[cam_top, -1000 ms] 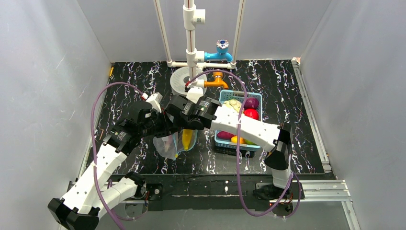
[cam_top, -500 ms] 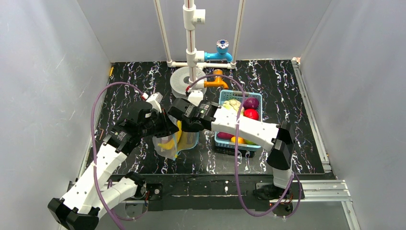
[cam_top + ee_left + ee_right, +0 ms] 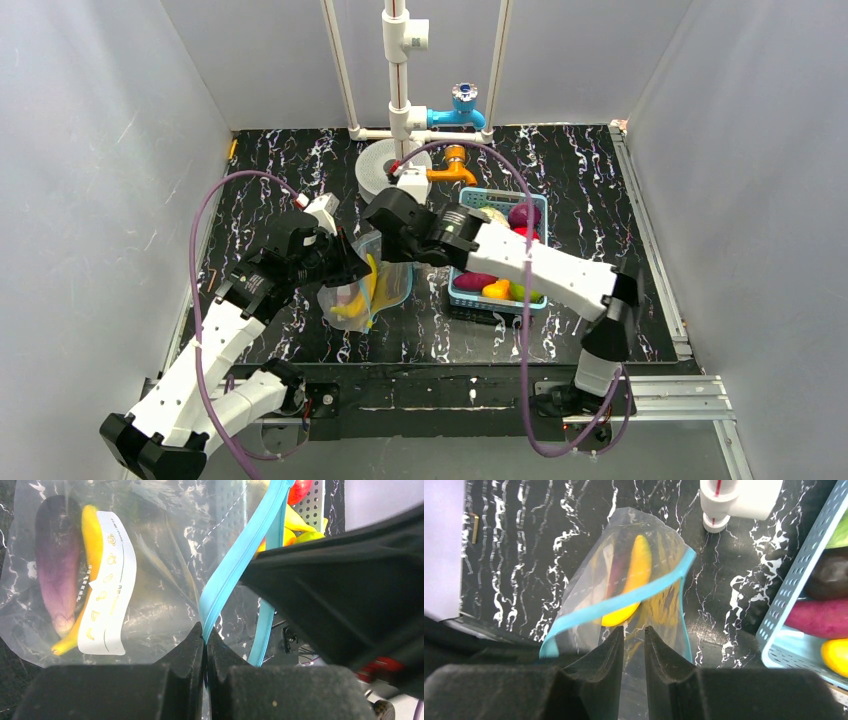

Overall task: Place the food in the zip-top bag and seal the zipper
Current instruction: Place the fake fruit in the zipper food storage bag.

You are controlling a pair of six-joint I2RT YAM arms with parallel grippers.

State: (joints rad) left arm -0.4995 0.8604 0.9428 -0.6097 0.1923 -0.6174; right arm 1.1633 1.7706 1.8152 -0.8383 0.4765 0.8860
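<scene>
Pinching the zipper (image 3: pixel 235 562) with the left gripper (image 3: pixel 205 630) clamped shut, just left of the blue basket (image 3: pixel 796 590). Hovering over the zip-top bag (image 3: pixel 589 605) with right gripper (image 3: pixel 634 630) narrowly parted, empty. Holding banana (image 3: pixel 90 535) and eggplant (image 3: pixel 57 575) inside.

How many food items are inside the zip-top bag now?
2. In the zip-top bag, a purple eggplant lies at the left of the left wrist view; a yellow banana lies against it, partly behind the white label. More may be hidden.
</scene>
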